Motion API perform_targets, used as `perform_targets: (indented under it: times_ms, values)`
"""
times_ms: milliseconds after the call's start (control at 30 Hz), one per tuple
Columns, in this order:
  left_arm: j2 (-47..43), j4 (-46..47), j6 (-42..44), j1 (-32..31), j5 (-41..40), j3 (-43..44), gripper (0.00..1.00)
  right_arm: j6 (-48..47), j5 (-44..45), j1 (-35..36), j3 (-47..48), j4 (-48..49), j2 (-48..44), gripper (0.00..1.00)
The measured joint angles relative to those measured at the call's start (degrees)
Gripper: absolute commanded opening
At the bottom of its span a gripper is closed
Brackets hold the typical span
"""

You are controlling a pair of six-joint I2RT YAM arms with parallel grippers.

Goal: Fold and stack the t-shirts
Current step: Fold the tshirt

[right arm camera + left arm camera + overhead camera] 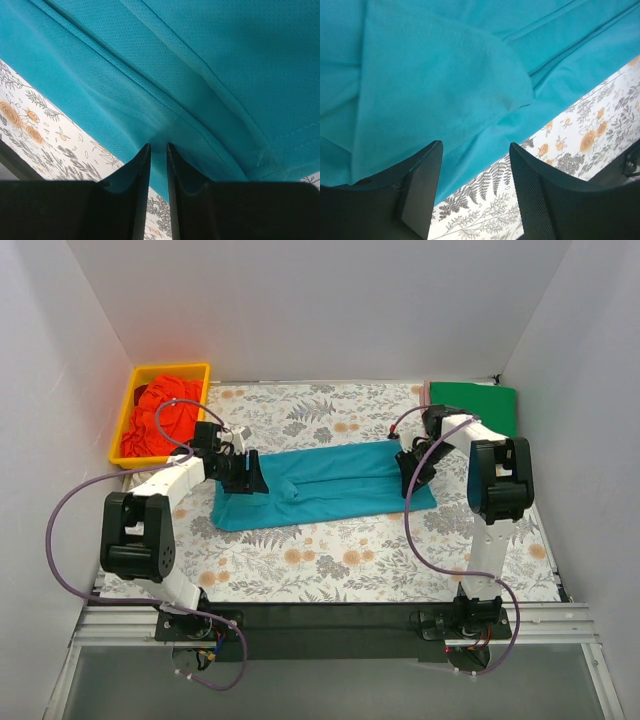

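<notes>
The teal-blue t-shirt (320,485) lies folded into a long band across the middle of the floral sheet. My left gripper (248,475) is at its left end; in the left wrist view the left gripper (475,145) is open, its jaws straddling the shirt's (445,75) near edge with nothing held. My right gripper (412,475) is at the shirt's right end; in the right wrist view the right gripper (158,146) is nearly shut just over the teal cloth (200,60), with nothing held. A bright green t-shirt (475,407) lies folded at the back right. An orange-red t-shirt (165,420) is bunched in the bin.
A yellow plastic bin (125,435) stands at the back left. The grey floral sheet (340,560) covers the table, and also shows in the left wrist view (590,130). White walls close in the left, back and right sides.
</notes>
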Motion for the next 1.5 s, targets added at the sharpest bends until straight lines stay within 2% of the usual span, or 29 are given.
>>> perform_targets:
  times_ms: [133,267,333,400,533,567,633,700,800,867,967,1067,1267,1400,1500]
  values:
    - [5.7,-2.6,-0.2,-0.2,-0.9,0.0,0.42,0.1,0.0,0.8,-2.1,1.0,-1.1,0.24]
    - [9.7,-3.5,-0.9,-0.2,-3.3,1.1,0.39,0.1,-0.3,1.8,-8.1,3.1,-4.9,0.24]
    - [12.5,-5.1,-0.5,-0.3,-5.4,5.2,0.39,0.0,-0.4,3.0,-12.0,3.4,-7.3,0.24]
    - [17.7,-6.1,0.0,-0.6,-6.5,12.5,0.38,-0.4,-0.8,5.6,-16.5,3.4,-10.3,0.23]
    - [34.3,-9.4,3.7,-1.0,-9.0,39.3,0.45,-3.3,-3.3,19.1,-23.5,0.5,-15.3,0.27]
    - [37.6,-9.4,4.4,-1.2,-9.0,44.6,0.50,-4.5,-5.7,23.6,-23.4,-1.4,-15.8,0.28]
    - [42.0,-10.4,5.6,-1.2,-8.4,53.5,0.52,-6.0,-9.7,28.8,-21.5,-4.4,-16.8,0.29]
    - [42.0,-11.6,6.0,-1.2,-7.8,55.8,0.53,-6.4,-12.4,29.0,-16.4,-6.9,-17.8,0.29]
    - [37.0,-10.9,5.6,-1.2,-7.1,51.9,0.54,-6.1,-12.7,24.8,-9.0,-6.4,-17.5,0.26]
    - [31.2,-8.9,4.9,-1.3,-6.8,44.8,0.53,-5.2,-11.5,20.8,-5.5,-4.7,-16.6,0.25]
    - [21.9,-6.4,2.5,-1.4,-5.8,33.2,0.49,-4.0,-7.8,16.5,-4.0,-1.5,-13.9,0.23]
    - [17.4,-4.2,-0.7,-2.1,-6.2,25.6,0.43,-3.0,-4.3,15.6,-4.8,0.8,-9.4,0.20]
    - [20.5,-1.6,-4.1,-3.6,-8.3,20.5,0.36,-1.0,-2.9,16.8,-10.0,4.0,-5.6,0.12]
    - [23.7,-0.7,-4.6,-3.7,-10.2,20.8,0.33,0.4,-5.2,17.9,-14.6,6.1,-7.8,0.05]
    - [26.6,-0.6,-4.5,-3.8,-10.6,24.6,0.32,1.8,-9.2,22.2,-18.8,7.1,-9.2,0.06]
